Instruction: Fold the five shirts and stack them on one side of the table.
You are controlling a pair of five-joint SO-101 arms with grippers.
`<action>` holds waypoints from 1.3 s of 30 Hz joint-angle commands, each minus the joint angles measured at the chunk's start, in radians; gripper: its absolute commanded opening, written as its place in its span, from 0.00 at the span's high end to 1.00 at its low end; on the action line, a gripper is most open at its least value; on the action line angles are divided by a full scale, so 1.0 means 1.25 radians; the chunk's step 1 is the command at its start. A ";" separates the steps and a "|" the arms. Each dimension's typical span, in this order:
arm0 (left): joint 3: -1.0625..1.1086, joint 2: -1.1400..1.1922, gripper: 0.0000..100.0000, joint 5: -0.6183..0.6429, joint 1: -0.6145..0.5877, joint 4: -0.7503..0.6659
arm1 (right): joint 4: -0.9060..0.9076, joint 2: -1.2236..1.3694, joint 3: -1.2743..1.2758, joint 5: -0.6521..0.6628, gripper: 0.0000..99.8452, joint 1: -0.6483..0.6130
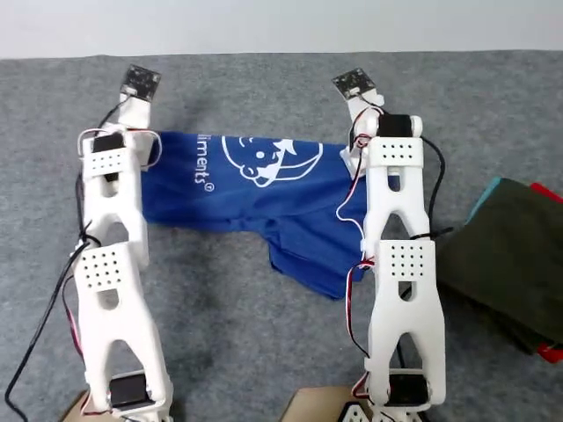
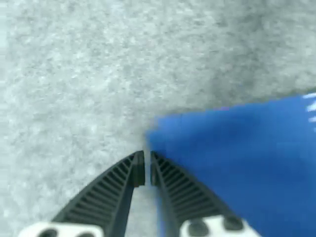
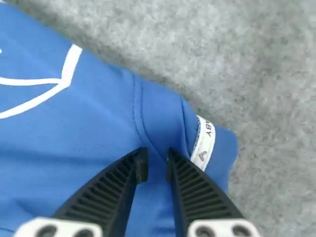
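A blue shirt (image 1: pixel 255 193) with a white print lies spread and rumpled on the grey bench (image 1: pixel 264 352), at about 12 o'clock from the bench's middle in the high view. It stretches between the two arms, and a loose flap trails toward 5 o'clock.

The left fingers (image 2: pixel 118 187) are drawn almost together at the shirt's 9 o'clock end. The corner of the cloth sits right at their tips, and a thin strip of blue shows in the slit between them, so they appear to nip the edge.

The right fingers (image 3: pixel 197 192) are at the shirt's 3 o'clock end. They are closed to a narrow gap on a raised fold of the blue cloth, with a seam running in between them. The white neck label (image 3: pixel 203 143) lies just beside one finger.

A stack of folded shirts (image 1: pixel 510 255), dark green on top with red and teal edges showing, rests at 3 o'clock on the bench, well apart from the blue one.
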 commanded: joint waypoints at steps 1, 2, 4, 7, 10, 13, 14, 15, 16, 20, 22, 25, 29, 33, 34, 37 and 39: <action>-0.079 -0.065 0.97 0.039 -0.011 0.009 | 0.024 -0.045 -0.079 -0.006 0.92 -0.002; -0.101 -0.075 0.97 0.044 -0.011 0.028 | 0.036 -0.048 -0.099 -0.006 0.92 -0.012; -0.145 -0.093 0.97 0.049 -0.007 0.081 | 0.077 -0.060 -0.149 -0.006 0.92 -0.035; -0.207 -0.113 0.97 0.049 0.005 0.183 | 0.142 -0.074 -0.195 -0.006 0.92 -0.068; -0.266 -0.125 0.97 0.047 0.027 0.314 | 0.199 -0.114 -0.189 -0.009 0.92 -0.087; -0.328 -0.126 0.97 0.045 0.059 0.449 | 0.213 -0.152 -0.188 -0.011 0.92 -0.091; -0.349 -0.126 0.97 0.044 0.068 0.487 | 0.214 -0.166 -0.188 -0.011 0.92 -0.091; -0.371 -0.125 0.97 0.044 0.074 0.519 | 0.215 -0.182 -0.183 -0.011 0.92 -0.091; -0.392 -0.125 0.97 0.044 0.076 0.551 | 0.217 -0.193 -0.182 -0.012 0.92 -0.094; -0.474 -0.125 0.97 0.044 0.070 0.664 | 0.218 -0.257 -0.098 -0.045 0.99 -0.126; -0.494 -0.128 0.97 0.049 0.052 0.685 | 0.218 -0.319 0.006 -0.054 0.99 -0.141; -0.500 -0.139 0.97 0.049 -0.010 0.684 | 0.217 -0.434 0.220 -0.069 0.99 -0.168; -0.474 -0.182 0.97 0.049 -0.095 0.684 | 0.213 -0.595 0.525 -0.069 0.99 -0.212; -0.393 -0.255 0.97 0.045 -0.167 0.685 | 0.211 -0.672 0.712 -0.071 0.99 -0.265; -0.361 -0.279 0.97 0.045 -0.179 0.685 | 0.211 -0.673 0.736 -0.071 0.98 -0.278; -0.255 -0.346 0.97 0.020 -0.200 0.684 | 0.207 -0.654 0.763 -0.103 0.89 -0.315; -0.179 -0.389 0.97 0.000 -0.203 0.684 | 0.185 -0.632 0.763 -0.123 0.84 -0.331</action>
